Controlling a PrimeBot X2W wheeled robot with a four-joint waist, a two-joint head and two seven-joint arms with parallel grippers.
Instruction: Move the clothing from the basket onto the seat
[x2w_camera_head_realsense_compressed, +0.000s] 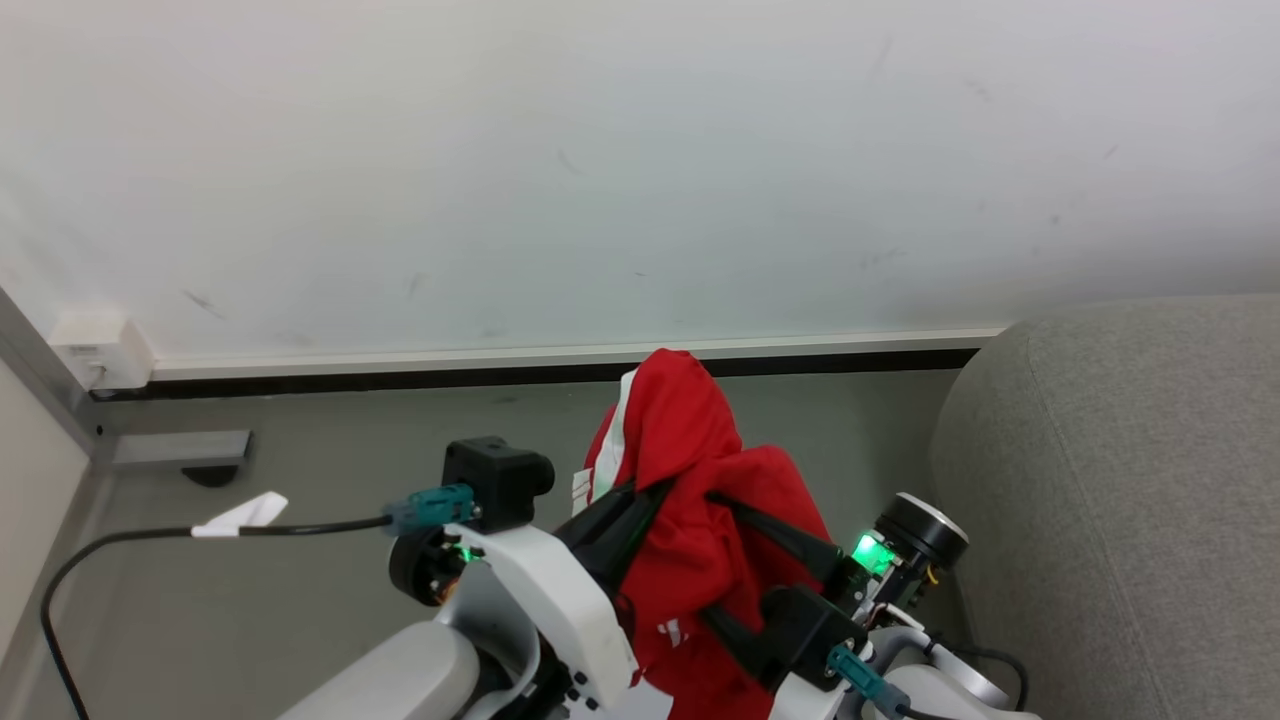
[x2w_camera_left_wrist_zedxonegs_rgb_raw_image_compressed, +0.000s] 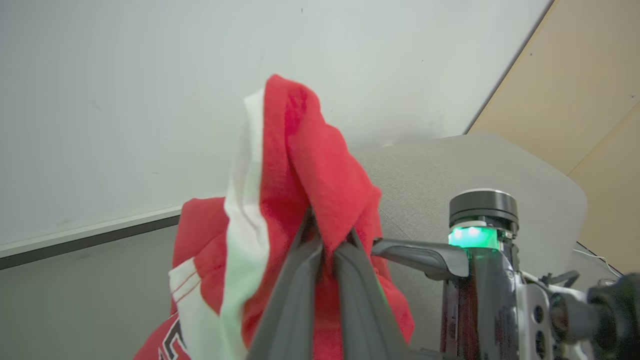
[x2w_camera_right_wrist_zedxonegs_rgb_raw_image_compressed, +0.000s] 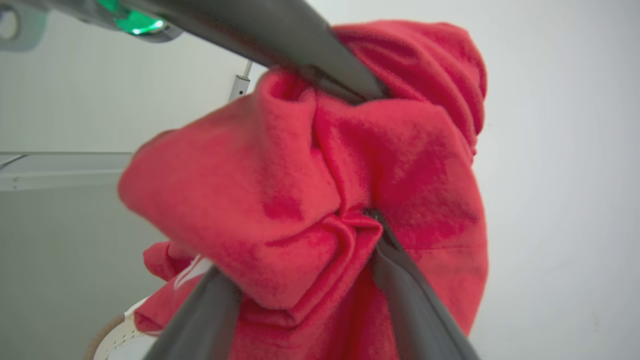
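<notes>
Hanging bunched in mid-air, the clothing (x2w_camera_head_realsense_compressed: 690, 480) is pinched by the left gripper's (x2w_camera_left_wrist_zedxonegs_rgb_raw_image_compressed: 327, 235) near-closed fingers; the right gripper (x2w_camera_right_wrist_zedxonegs_rgb_raw_image_compressed: 300, 245) is still open around a thicker fold. Left wrist view adds cut-off, unreadable lettering (x2w_camera_left_wrist_zedxonegs_rgb_raw_image_compressed: 172, 342) and the seat (x2w_camera_left_wrist_zedxonegs_rgb_raw_image_compressed: 450, 170) behind; right wrist view, the basket (x2w_camera_right_wrist_zedxonegs_rgb_raw_image_compressed: 112, 335) rim below.

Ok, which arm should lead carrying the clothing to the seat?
Right, probably: only the left tool holds the clothing so far, but the seat lies on the right tool's side.

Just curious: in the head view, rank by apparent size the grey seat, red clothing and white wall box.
Largest: the seat.
Then the clothing, though nearer the camera.
Smallest: the wall box.
</notes>
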